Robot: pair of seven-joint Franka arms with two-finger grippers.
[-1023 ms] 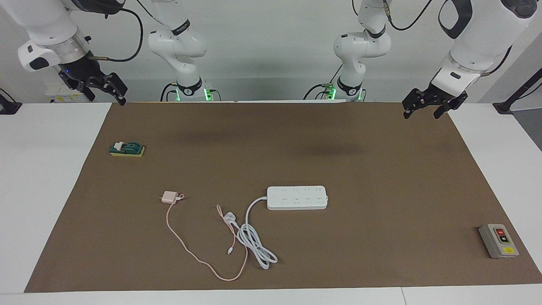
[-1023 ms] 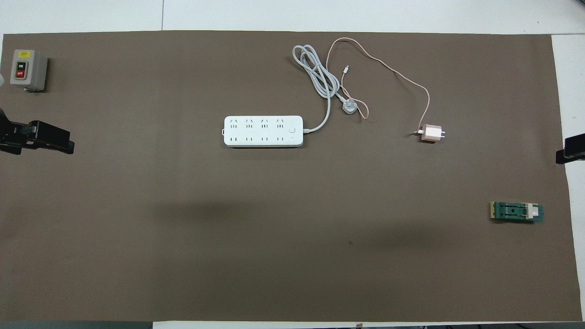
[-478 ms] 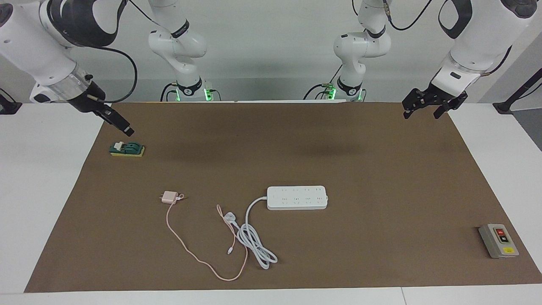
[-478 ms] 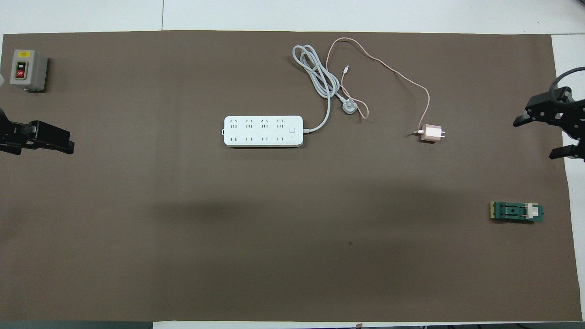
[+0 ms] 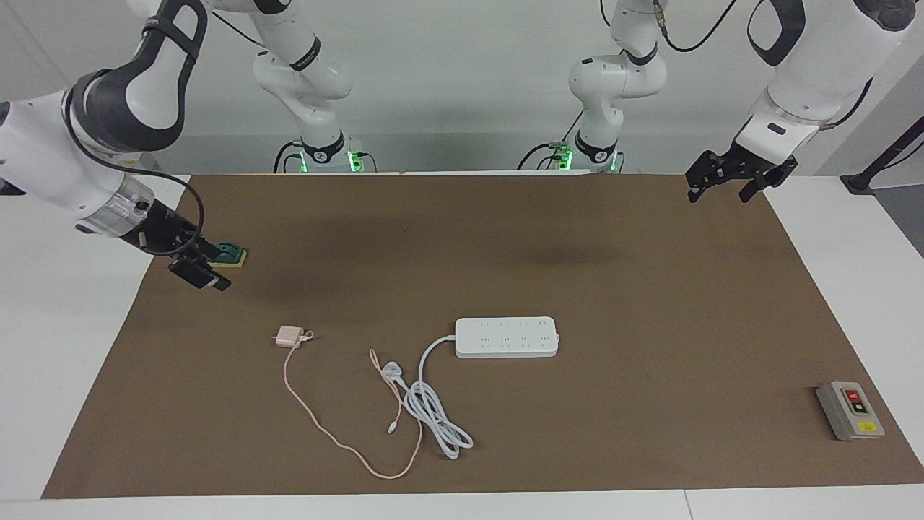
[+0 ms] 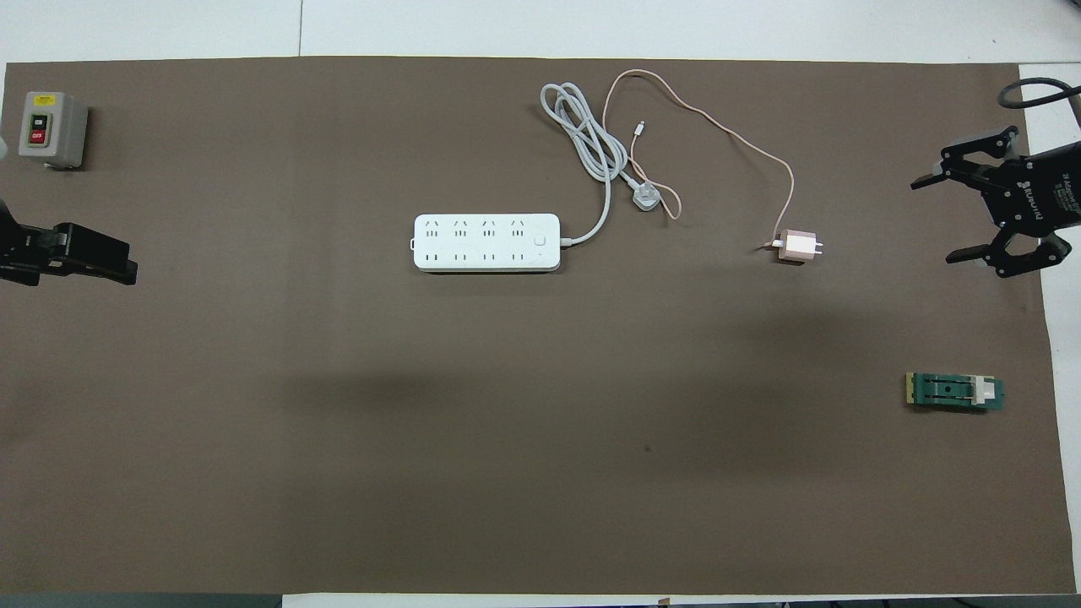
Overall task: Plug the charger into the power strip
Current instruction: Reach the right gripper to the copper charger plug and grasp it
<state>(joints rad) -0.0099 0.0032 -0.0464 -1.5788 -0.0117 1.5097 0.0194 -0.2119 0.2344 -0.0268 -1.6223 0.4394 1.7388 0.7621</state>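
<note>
- My right gripper [image 5: 206, 269] has swung down from beside the mat's robot-side corner a second ago and now hangs over the right arm's end of the brown mat [image 5: 505, 238], farther from the robots than the small green block [image 5: 232, 253] there, which it partly hides in the facing view.
- In the overhead view the same gripper [image 6: 946, 217] shows its two fingers spread wide apart, with nothing between them.
- My left gripper [image 5: 722, 189] has not shifted; it waits above the mat's corner at the left arm's end, fingers apart and holding nothing.
- Nothing on the mat has moved since the earlier frames.
- The charger [image 5: 288, 336] lies flat on the mat toward the right arm's end, farther from the robots than the green block, its prongs pointing toward my right arm's end of the table.
- Its thin pink cable [image 5: 339, 442] loops away from the robots and curls back beside the white plug [image 5: 392, 371].
- The power strip [image 5: 507, 337] lies near the middle of the mat, sockets up, well apart from the charger; its thick white cord [image 5: 437, 419] is coiled between the two.
- Bare mat lies open between my right gripper and the charger.
- The grey switch box [image 5: 850, 410] sits by the mat's edge at the left arm's end, well clear of everything else.
</note>
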